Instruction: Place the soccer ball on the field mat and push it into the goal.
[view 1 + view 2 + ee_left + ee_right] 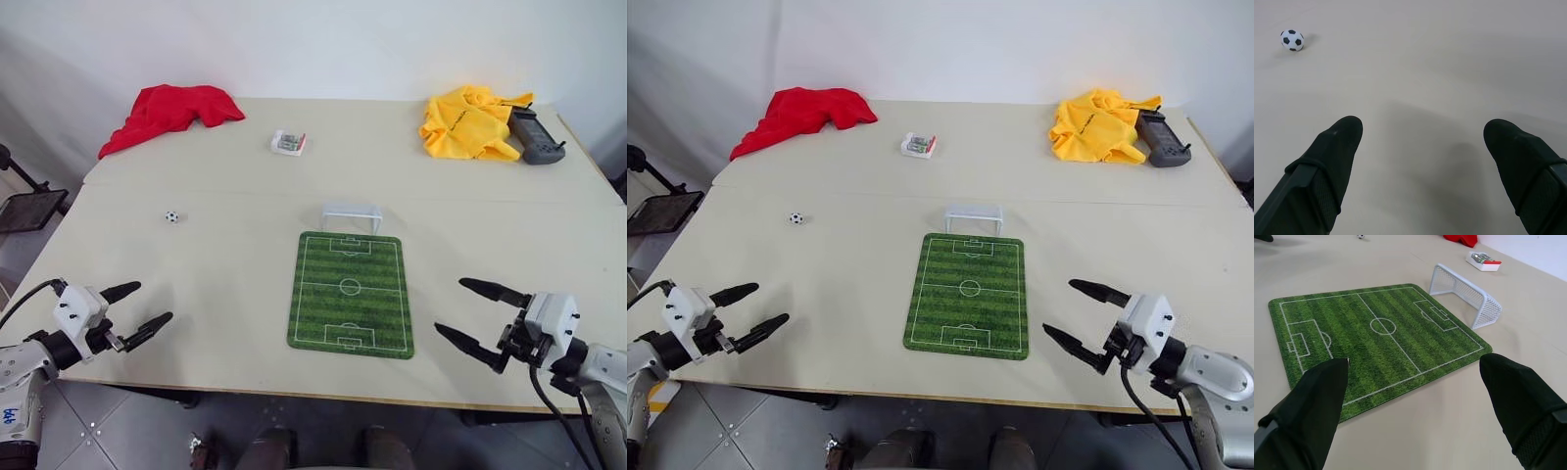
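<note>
The tiny black-and-white soccer ball (171,216) rests on the bare table, left of centre, and appears in the left wrist view (1292,40). The green field mat (351,293) lies flat near the front middle, with the white goal (352,215) standing at its far end. My left gripper (139,309) hovers open at the front left edge, well short of the ball, with nothing between its fingers. My right gripper (470,312) stands open at the front right, just right of the mat, empty as well. The right wrist view takes in the mat (1376,333) and goal (1464,293).
A red cloth (168,113) lies at the back left and a yellow cloth (470,122) at the back right, beside a dark controller (535,135). A small white labelled box (288,143) sits behind the goal. A seam crosses the table (235,284).
</note>
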Robot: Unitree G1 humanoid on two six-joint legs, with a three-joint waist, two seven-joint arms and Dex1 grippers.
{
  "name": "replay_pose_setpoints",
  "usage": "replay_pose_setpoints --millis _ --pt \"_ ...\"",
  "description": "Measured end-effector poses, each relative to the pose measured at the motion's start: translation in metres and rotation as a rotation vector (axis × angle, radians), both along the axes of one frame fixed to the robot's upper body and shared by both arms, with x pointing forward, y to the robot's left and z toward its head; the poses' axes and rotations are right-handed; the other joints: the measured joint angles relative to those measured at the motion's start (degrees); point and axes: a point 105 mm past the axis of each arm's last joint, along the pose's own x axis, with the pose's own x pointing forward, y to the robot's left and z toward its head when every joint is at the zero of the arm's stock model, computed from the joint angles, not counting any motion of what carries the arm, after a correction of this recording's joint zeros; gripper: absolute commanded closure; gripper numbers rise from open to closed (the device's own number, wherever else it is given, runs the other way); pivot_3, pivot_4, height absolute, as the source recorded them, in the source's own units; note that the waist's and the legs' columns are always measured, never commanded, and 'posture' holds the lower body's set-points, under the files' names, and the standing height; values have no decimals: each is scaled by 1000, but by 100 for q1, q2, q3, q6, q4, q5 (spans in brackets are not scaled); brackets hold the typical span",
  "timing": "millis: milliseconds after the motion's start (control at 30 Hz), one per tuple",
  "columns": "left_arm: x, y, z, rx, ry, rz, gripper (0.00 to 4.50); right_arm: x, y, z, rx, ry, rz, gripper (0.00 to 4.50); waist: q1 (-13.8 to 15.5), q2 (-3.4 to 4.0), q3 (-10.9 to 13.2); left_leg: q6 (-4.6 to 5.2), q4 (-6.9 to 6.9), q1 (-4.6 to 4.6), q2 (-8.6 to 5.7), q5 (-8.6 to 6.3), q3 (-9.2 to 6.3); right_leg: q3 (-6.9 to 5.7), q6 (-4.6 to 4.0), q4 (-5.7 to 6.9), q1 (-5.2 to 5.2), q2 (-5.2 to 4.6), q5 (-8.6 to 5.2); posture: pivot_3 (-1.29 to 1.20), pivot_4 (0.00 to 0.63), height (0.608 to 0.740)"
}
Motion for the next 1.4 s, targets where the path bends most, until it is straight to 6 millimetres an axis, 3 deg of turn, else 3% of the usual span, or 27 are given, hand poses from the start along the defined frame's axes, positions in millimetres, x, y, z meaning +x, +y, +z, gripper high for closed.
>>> replay_pose_setpoints --millis 133,233,367,467,567,633,733,933,1000,1033,1067,1100,1167,1267,1400 --pt "2 5 -4 -36 40 53 7 2 2 -1 9 -4 9 0 -13 1 1 1 -6 1 5 -1 20 29 0 8 -17 5 0 0 150 740" --pt "6 16 -6 -82 33 144 7 7 8 9 84 -51 3 0 -27 1 1 0 -11 1 6 -1 47 58 0 28 -42 8 0 0 150 740" --pt "3 52 -3 -258 -116 448 7 13 23 36 273 -205 -11 0 -31 0 1 -5 -22 0 13 -2 60 71 1 40 -64 12 1 0 150 740" --pt "-7 68 -10 -336 -158 591 7 13 26 46 329 -255 -17 0 -12 -2 -1 -5 -24 0 10 -3 62 75 3 40 -66 10 2 0 150 740" --pt "-19 70 -25 -380 -142 673 7 12 26 46 340 -248 -24 0 15 -3 -1 -2 -24 -1 8 -4 64 78 4 37 -66 8 3 0 150 740" --pt "-16 63 -26 -405 -139 663 7 9 26 44 336 -238 -19 0 72 -5 -2 -3 -21 -1 11 -3 64 78 4 36 -65 10 3 0 150 740" --pt "15 37 -14 -433 -123 578 7 7 31 39 292 -216 23 0 162 -4 -2 -2 -9 -3 5 2 59 79 1 36 -66 11 4 0 150 740" --pt "94 -1 38 -418 -151 477 7 11 31 36 281 -208 25 0 126 -14 -2 -3 5 -11 2 3 67 85 4 49 -70 16 11 0 150 740" --pt "104 -5 55 -388 -180 465 7 12 32 37 275 -217 31 0 61 -12 -4 -3 -2 -4 0 -1 72 104 8 58 -82 16 13 0 150 740" --pt "109 -6 53 -380 -169 473 7 11 30 35 274 -212 22 0 -20 -8 -6 0 -10 14 -4 -14 67 123 9 65 -85 22 12 0 150 740" --pt "140 -13 53 -347 -107 508 7 13 31 32 277 -200 19 0 4 -43 14 -8 10 -12 -1 -12 45 112 8 80 -106 42 12 0 150 740" --pt "148 -18 58 -323 -108 502 7 14 34 34 277 -205 30 0 4 -51 15 -9 15 -18 0 -11 38 113 8 85 -106 43 13 0 150 740" --pt "162 -22 68 -302 -118 513 7 14 35 34 279 -206 35 0 -9 -55 13 -6 17 -16 -7 -13 46 117 12 85 -105 34 15 0 150 740" --pt "169 -11 77 -278 -139 575 7 12 35 28 289 -184 18 0 -60 -55 13 -5 4 -15 -6 -15 52 130 14 90 -122 38 16 0 150 740" --pt "171 -8 63 -253 -91 598 7 11 37 24 304 -171 10 0 -44 -55 13 -6 7 -18 -7 -15 54 135 14 106 -134 39 16 0 150 740"
